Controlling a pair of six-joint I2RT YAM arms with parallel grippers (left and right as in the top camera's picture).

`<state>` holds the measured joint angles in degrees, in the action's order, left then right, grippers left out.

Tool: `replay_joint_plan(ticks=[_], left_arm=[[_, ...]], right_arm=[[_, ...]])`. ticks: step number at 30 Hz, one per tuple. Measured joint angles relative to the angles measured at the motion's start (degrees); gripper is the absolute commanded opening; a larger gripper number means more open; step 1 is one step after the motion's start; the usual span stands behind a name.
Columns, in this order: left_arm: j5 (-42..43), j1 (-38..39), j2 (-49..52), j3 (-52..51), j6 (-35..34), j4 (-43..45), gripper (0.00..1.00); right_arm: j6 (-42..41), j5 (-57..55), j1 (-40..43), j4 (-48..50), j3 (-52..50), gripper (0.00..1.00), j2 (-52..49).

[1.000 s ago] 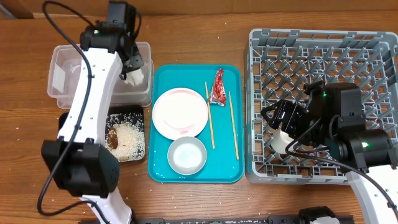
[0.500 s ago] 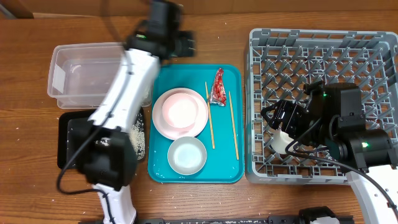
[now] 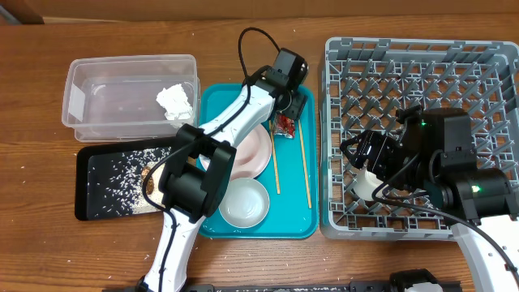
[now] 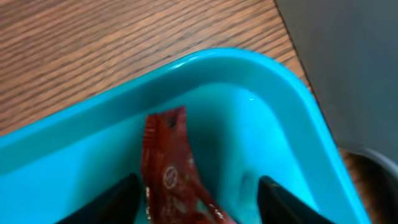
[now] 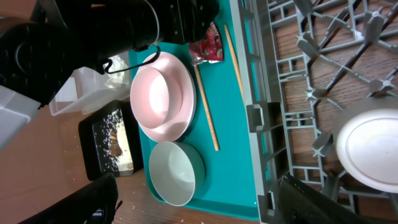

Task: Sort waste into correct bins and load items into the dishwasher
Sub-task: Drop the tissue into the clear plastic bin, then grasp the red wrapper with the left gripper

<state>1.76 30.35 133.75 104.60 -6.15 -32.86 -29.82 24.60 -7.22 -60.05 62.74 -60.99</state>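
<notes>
My left gripper [image 3: 289,107] is open and low over the crinkled red-and-silver wrapper [image 3: 281,126] at the back of the teal tray. In the left wrist view the wrapper [image 4: 171,168] lies between the two open fingers [image 4: 196,199]. The crumpled white tissue [image 3: 173,100] lies in the clear tub [image 3: 89,73]. Rice and brown scraps [image 3: 150,180] lie in the black tray [image 3: 93,174]. The pink plate [image 5: 163,99], bowl [image 3: 243,203] and two chopsticks [image 3: 276,170] sit on the teal tray. My right gripper [image 3: 375,162] is open over the grey dish rack [image 3: 454,73], beside the white cup [image 5: 370,146].
The teal tray [image 3: 304,219] lies between the bins and the rack. The left arm crosses over the plate and hides part of it. A few rice grains are scattered in the black tray.
The left arm has swung from the clear tub to the back of the teal tray. The tissue it held now lies in the tub. The right arm has not moved.
</notes>
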Motion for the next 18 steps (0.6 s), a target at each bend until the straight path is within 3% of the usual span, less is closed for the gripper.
replay_joint_plan(ticks=[1, 3, 12, 18], left_arm=[[-0.11, -0.02, 0.0, 0.0, -0.28, -0.31, 0.25], [-0.31, -0.07, 0.0, 0.0, -0.55, -0.94, 0.04], [-0.28, -1.16, -0.74, 3.96, -4.74, -11.19, 0.04], [-1.31, -6.99, -10.62, 8.2, -7.74, -20.85, 0.04]], right_arm=[[0.02, 0.0, 0.0, 0.0, 0.0, 0.84, 0.0], [0.02, -0.02, 0.0, 0.0, 0.0, 0.84, 0.0], [0.0, -0.02, 0.0, 0.0, 0.0, 0.84, 0.0], [0.02, -0.02, 0.0, 0.0, 0.0, 0.84, 0.0]])
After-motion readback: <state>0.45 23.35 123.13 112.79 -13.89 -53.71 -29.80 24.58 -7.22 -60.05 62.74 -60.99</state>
